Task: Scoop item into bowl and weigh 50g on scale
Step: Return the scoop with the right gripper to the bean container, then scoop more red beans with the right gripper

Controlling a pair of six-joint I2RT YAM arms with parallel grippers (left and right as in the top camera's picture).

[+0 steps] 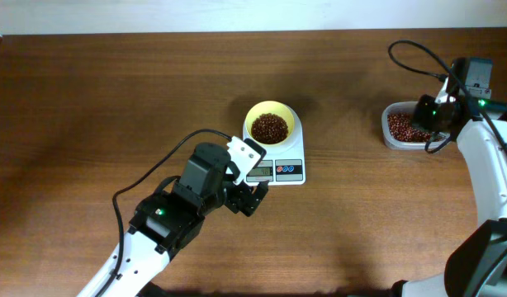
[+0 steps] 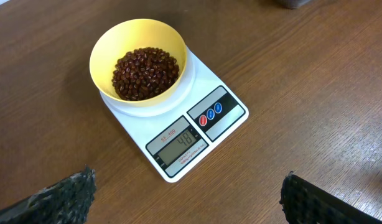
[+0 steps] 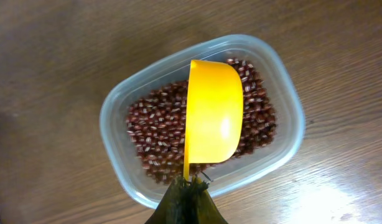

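Note:
The pale yellow bowl point(image 1: 269, 125) sits on the white scale point(image 1: 280, 169) at the table's middle and holds dark red-brown beans point(image 2: 145, 72). The scale's display point(image 2: 181, 144) reads 48. My left gripper point(image 1: 250, 198) is open and empty, just in front of the scale; its fingers flank bare wood point(image 2: 188, 199). My right gripper point(image 3: 188, 193) is shut on the handle of a yellow scoop point(image 3: 212, 112), held on its side above the clear tub point(image 3: 116, 115) of beans point(image 3: 157, 130) at the far right point(image 1: 405, 125).
Black cables run from both arms across the wood. The right arm's white link point(image 1: 489, 165) stands along the right edge. The table's far edge meets a pale wall at the top.

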